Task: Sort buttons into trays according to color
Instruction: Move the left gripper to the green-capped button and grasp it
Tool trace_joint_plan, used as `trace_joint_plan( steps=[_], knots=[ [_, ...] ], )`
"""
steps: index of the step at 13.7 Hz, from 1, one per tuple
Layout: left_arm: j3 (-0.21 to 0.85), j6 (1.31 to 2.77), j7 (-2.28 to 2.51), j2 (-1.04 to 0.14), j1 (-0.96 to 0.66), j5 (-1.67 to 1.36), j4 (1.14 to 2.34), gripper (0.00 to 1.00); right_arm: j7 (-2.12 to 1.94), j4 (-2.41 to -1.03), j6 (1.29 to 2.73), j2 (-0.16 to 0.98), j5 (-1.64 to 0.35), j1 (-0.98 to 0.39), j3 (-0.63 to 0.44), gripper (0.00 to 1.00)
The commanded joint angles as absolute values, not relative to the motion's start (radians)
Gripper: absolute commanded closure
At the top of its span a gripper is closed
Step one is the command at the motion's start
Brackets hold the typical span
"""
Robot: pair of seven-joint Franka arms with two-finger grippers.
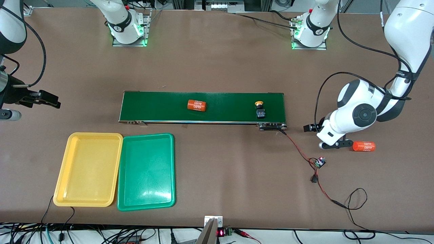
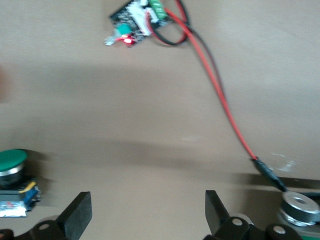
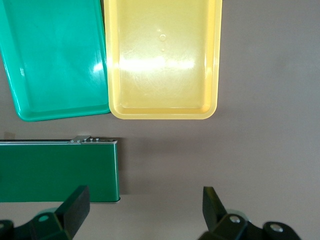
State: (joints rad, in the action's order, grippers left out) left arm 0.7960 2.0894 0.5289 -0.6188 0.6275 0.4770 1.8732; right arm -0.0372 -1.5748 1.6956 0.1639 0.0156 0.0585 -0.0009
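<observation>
On the conveyor belt [image 1: 203, 107], at the left arm's end, one yellow-capped button [image 1: 260, 109] is seen lying on its side, its long axis running across the belt with the cap turned away from the front camera. An orange cylinder [image 1: 196, 105] is carried on the same belt, nearer the right arm's end. A green-capped button [image 2: 14, 181] is shown only in the left wrist view, resting on the table close to the left gripper [image 2: 145, 215], whose jaws are spread wide and empty, low over the table near a second cylinder [image 1: 363, 146] and a small circuit board [image 1: 319, 162]. The yellow tray [image 1: 89, 169] and the green tray [image 1: 146, 171] are set side by side, rims touching, nearer the camera than the belt; both are bare, so no button is judged sorted yet. The right gripper [image 3: 145, 215] is held wide open and empty, waiting above the table just off the belt's end.
</observation>
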Motion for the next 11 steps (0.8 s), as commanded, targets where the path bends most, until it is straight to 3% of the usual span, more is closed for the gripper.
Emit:
trace_joint_plan(
  steps=[1, 11],
  knots=[
    [0.801, 2.085, 0.45, -0.604, 0.705, 0.497, 1.887, 0.0, -0.04, -1.563, 1.684, 0.167, 0.002, 0.058, -0.002, 0.0],
    [0.795, 2.071, 0.341, -0.535, 0.693, 0.495, 1.885, 0.0, -0.04, -1.565, 1.683, 0.167, 0.002, 0.058, -0.002, 0.0]
  ],
)
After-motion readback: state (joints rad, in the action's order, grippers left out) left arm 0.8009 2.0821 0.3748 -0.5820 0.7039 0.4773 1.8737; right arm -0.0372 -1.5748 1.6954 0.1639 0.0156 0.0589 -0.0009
